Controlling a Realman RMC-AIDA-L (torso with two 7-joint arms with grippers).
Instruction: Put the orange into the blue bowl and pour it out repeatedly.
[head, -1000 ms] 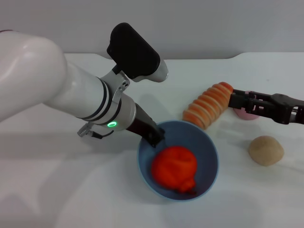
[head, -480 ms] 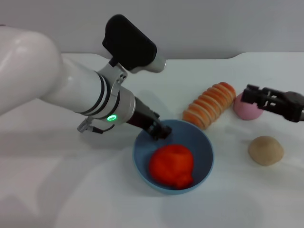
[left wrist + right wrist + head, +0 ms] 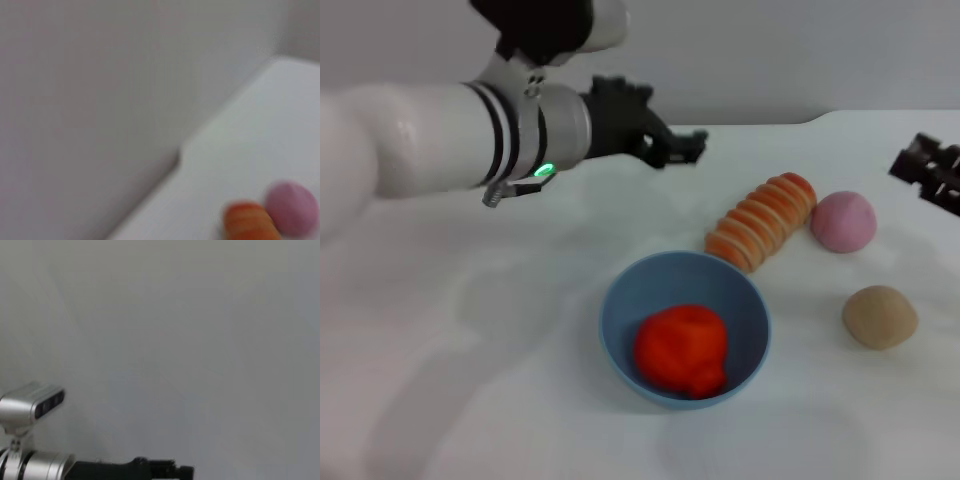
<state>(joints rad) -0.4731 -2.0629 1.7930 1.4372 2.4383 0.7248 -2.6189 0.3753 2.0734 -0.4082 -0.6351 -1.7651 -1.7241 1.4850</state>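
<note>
Both tools withdrew: left tool (image 3: 682, 150) released, right tool (image 3: 932, 172) unclear; orange (image 3: 681, 347) in blue bowl (image 3: 620, 317).

Striped loaf (image 3: 761, 221) on white table (image 3: 470, 350), pink ball (image 3: 843, 221) touching loaf's end, tan ball (image 3: 879, 316) near the pink one

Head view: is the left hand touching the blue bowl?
No. The left hand is raised well behind the blue bowl, clear of its rim, and the orange lies inside.
</note>
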